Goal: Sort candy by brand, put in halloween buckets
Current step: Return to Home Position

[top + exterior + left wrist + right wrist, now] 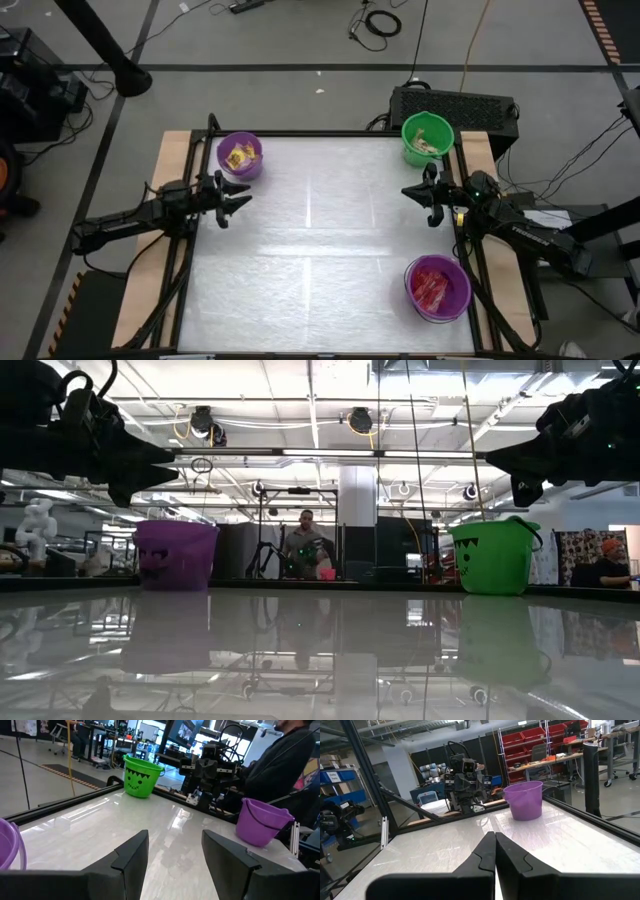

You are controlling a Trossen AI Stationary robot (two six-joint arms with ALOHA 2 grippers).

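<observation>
White bench (310, 270) | left pincer (238, 197) near purple bucket (240, 156), parted, empty | right pincer (410, 192) near green bucket (427, 138), closed, empty | homing wanted level pull-back clear of both rims

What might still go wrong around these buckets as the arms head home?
1. The right gripper, shut, hangs close beside the green bucket at a corner of the table; a swing of that arm might knock it off.
2. The left gripper, open, sits near the purple bucket holding yellow candy; a finger might catch its rim.
</observation>
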